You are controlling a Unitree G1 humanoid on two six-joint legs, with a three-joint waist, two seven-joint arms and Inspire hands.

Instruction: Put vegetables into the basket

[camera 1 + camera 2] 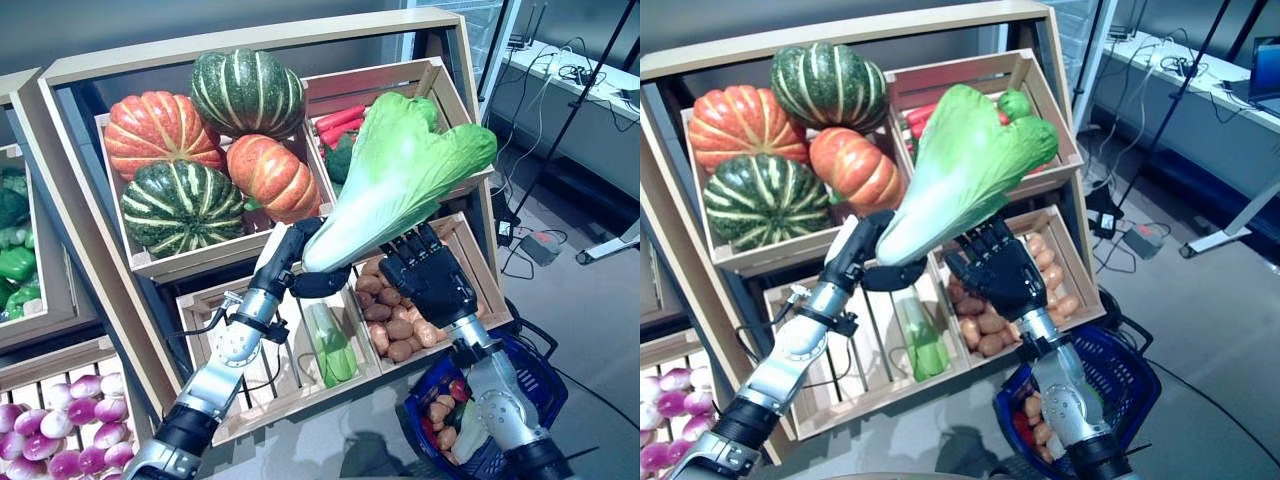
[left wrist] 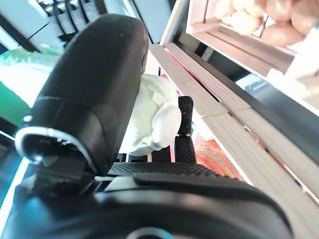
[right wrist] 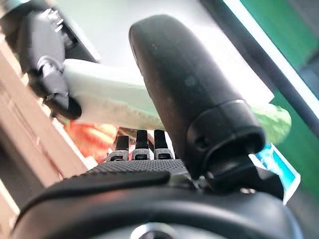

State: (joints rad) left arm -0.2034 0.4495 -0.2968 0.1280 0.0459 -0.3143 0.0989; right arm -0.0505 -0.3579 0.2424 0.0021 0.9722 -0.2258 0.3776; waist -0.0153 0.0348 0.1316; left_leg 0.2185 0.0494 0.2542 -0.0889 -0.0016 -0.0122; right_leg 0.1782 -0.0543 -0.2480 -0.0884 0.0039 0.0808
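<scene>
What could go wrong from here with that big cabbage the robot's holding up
The left hand grips only the white base of the napa cabbage, so the long leafy end could tip and slip out. The right hand sits open beneath it, not gripping. The blue basket lies low at the robot's right and already holds vegetables, so the cabbage might not seat well.

napa cabbage (image 1: 400, 175) | white stalk, green leaves | tilted, leaves uppermost, raised before shelf crates || basket (image 1: 530, 375) | blue, floor, part-filled with vegetables
</scene>
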